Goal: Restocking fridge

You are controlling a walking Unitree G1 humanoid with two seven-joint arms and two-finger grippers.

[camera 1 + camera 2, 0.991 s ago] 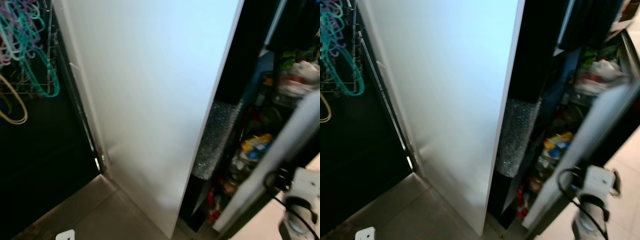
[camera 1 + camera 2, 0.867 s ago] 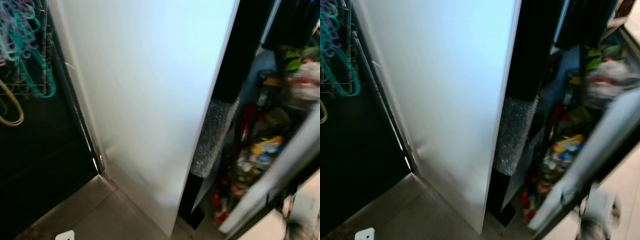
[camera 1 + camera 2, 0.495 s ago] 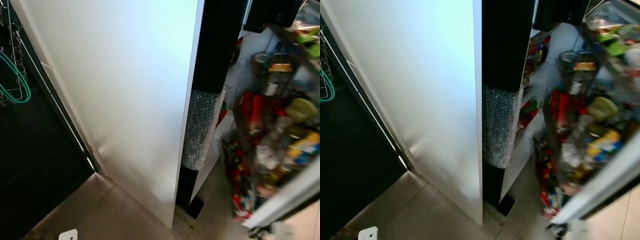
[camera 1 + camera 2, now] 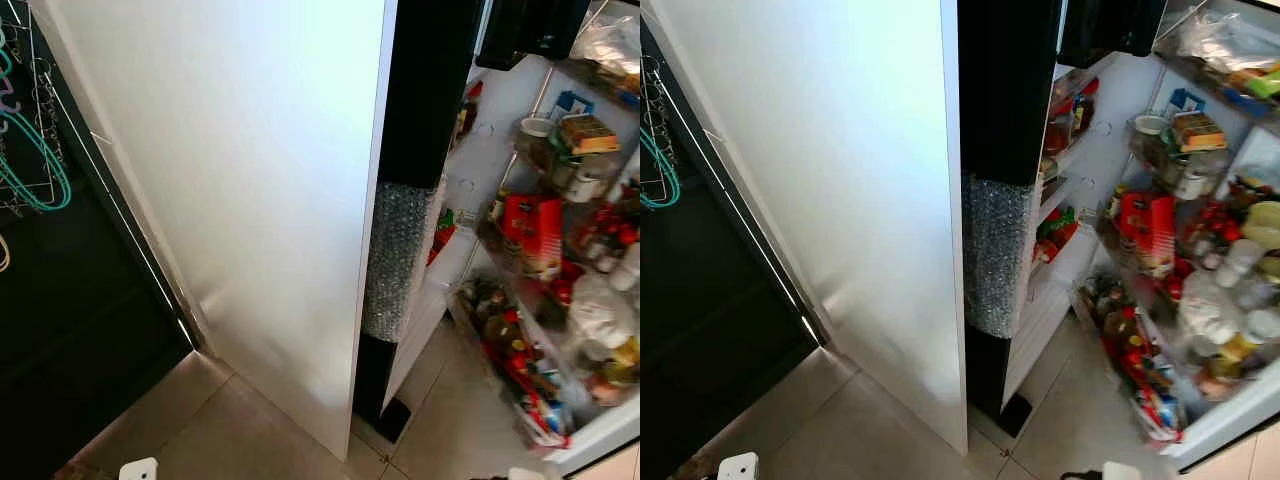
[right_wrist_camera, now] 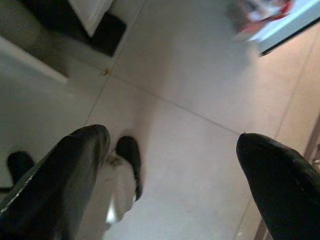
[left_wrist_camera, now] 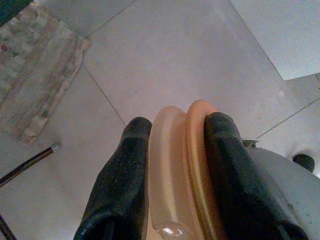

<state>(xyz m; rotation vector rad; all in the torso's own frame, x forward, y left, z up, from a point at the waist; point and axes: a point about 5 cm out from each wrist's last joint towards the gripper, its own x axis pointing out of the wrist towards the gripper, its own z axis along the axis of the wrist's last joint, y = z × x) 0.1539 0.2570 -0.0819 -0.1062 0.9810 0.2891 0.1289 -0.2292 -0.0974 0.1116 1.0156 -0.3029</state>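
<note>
The fridge [image 4: 250, 200] stands ahead with its white side wall facing me. Its door [image 4: 1225, 415] is swung wide open on the right, and the door shelves hold a red pack [image 4: 1145, 230], jars, bottles and bags. Inside, the fridge shelves [image 4: 1065, 130] carry more food. My left gripper [image 6: 178, 122] hangs over the tile floor, shut on a peach-orange translucent plastic item [image 6: 177, 170] held between both fingers. Over the floor near the door's bottom corner, my right gripper [image 5: 171, 136] is open with nothing in it.
A strip of bubble wrap [image 4: 995, 255] covers the fridge's black front edge. Teal hangers [image 4: 35, 165] hang on a wire rack by a dark opening at the left. A rug [image 6: 35, 75] lies on the grey tiles [image 4: 870, 430], and the white top of my left arm shows at the bottom of the eye views.
The fridge door has swung from partly open to wide open, showing more of its shelves. My right arm, at the door's edge before, has dropped to the bottom edge of the eye views. The camera has shifted.
</note>
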